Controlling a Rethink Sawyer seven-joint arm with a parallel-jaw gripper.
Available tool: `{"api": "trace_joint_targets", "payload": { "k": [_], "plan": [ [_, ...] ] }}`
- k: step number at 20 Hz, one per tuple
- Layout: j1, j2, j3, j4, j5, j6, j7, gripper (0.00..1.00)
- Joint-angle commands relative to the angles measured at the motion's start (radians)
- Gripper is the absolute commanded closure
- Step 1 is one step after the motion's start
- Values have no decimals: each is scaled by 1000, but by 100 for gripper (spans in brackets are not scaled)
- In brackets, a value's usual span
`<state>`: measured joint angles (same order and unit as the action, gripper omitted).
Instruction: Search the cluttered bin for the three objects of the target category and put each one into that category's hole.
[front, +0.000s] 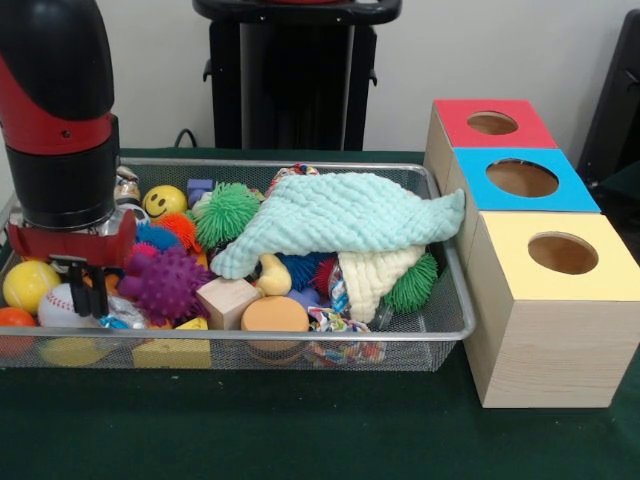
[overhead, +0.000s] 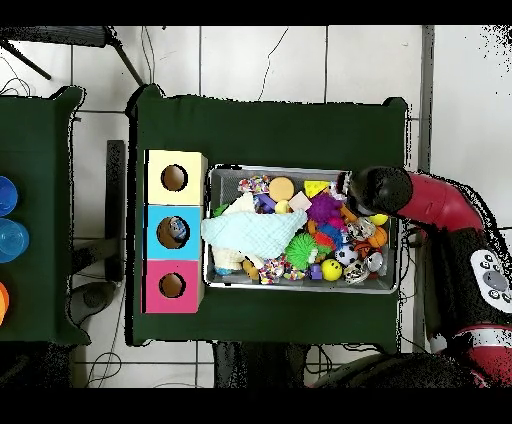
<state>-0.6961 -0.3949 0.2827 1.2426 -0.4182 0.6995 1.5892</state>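
Wide silver wire-mesh bin (front: 440, 335) sits on the green table, touching three wooden boxes with coloured tops (front: 545, 300). A pale mint waffle cloth (front: 330, 215) covers its middle. The red-and-black arm's gripper (front: 85, 290) hangs over the bin's end farthest from the boxes, above a white baseball (front: 58, 305); it is closed. Judgement: descend vertically, avoiding the purple spiky ball (front: 165, 283).

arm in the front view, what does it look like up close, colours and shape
The arm is a thick round column: glossy black on top, a red band, a black cylinder, then a red block at the wrist. Below it hangs a small black gripper. Overhead, the arm is red with black joints and a grey button panel.
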Motion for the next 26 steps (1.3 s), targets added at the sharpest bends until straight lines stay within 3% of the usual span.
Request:
{"api": "trace_joint_targets", "payload": {
  "k": [1, 14, 26],
  "plan": [
    [-14, -27, 43, 61, -25, -38, -55, 100],
    [-20, -102, 60, 114, -13, -3, -85, 100],
    [-18, -109, 54, 122, -16, -12, -69, 100]
  ]
}}
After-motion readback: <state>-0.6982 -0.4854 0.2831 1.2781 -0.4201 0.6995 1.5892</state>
